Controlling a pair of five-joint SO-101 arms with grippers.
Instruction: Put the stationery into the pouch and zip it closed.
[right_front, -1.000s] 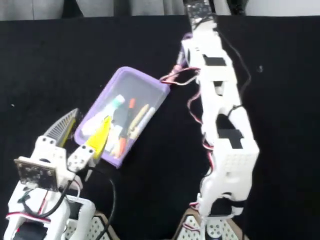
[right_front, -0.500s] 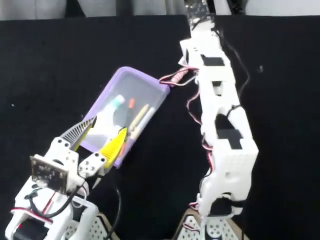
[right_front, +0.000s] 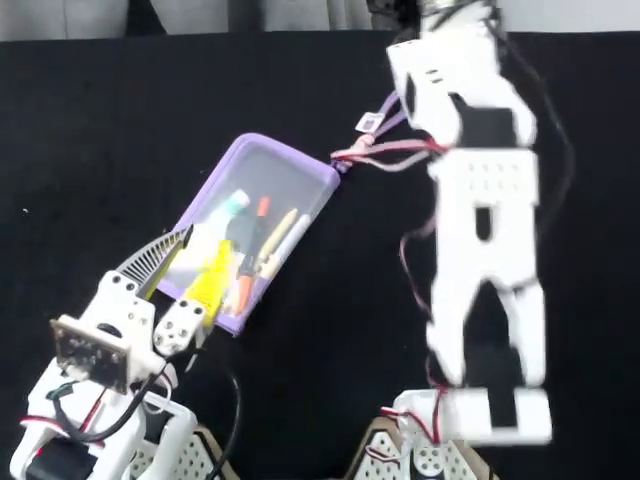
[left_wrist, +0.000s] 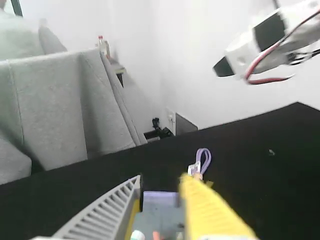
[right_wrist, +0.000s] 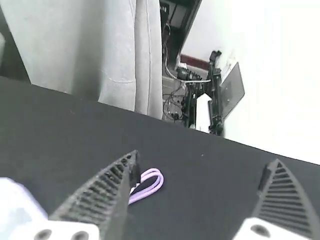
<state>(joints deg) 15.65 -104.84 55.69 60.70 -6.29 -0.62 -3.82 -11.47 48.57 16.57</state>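
Count: one table (right_front: 100, 120), black cloth-like matte surface; two arms, white hard plastic; one pouch; one pull loop; at least five pieces of stationery, which overlap so I cannot tell the exact count. The right arm (right_front: 485, 200) is stretched out along the right side of the table toward its far edge. The left arm (right_front: 100, 350) is at the near left corner. The pouch (right_front: 285, 165) is a flat rounded rectangle, lilac with a clear face, lying diagonally on the table left of centre. The left gripper (right_front: 190, 265) is above the near end of the pouch. It has one grey ribbed triangular finger (right_front: 155, 258) just beside the pouch's left edge and one smooth yellow finger (right_front: 208, 275) over the clear face. The two are moderately apart with nothing between them, held well above the pouch. The right gripper (right_wrist: 204, 159) has two grey ribbed fingers spread wide, empty, above the far table. The stationery (right_front: 262, 235) is inside the pouch: a white tube with a teal cap (right_front: 232, 210), an orange-tipped pen (right_front: 260, 215), a yellowish pencil (right_front: 278, 232), a white pen (right_front: 297, 232). The pull loop (right_front: 385, 110) is a thin lilac cord at the pouch's far corner, lying on the table.
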